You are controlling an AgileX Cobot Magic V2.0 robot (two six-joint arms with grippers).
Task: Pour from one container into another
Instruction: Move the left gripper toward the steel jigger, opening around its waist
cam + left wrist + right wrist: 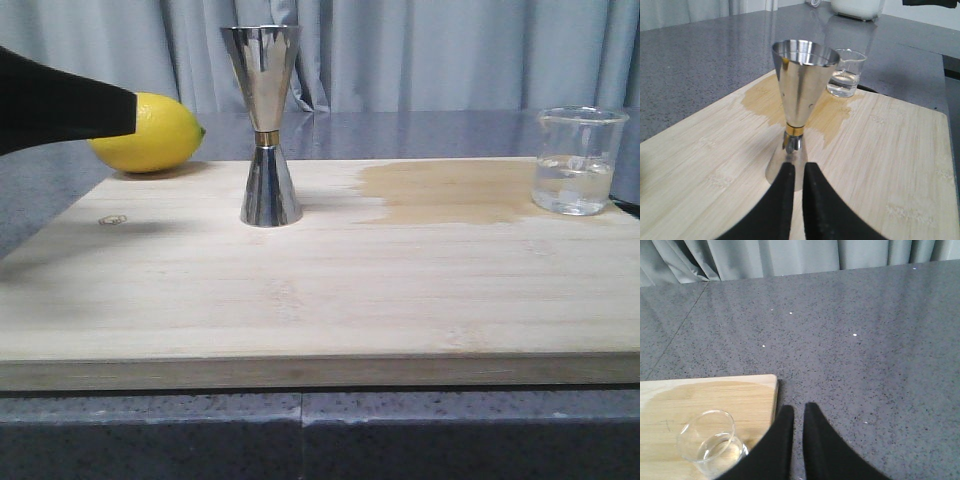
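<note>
From the front, my left gripper enters as a black arm at nine o'clock, its tip overlapping the yellow lemon; I cannot tell there how its jaws stand. The tall shiny steel hourglass jigger with a thin gold waist band stands upright on the pale bamboo cutting board, left of centre. The small clear glass beaker with a pouring lip sits at three o'clock, near the board's right edge, holding a little clear liquid beside a darker wet patch. I read no markings. The board's front half is bare.

On the left wrist view, the black fingers are nearly together, gripping nothing, just before the jigger's base.

On the right wrist view, my right gripper is likewise nearly closed and empty, over grey speckled countertop beside the board's edge, the beaker at eight o'clock.
</note>
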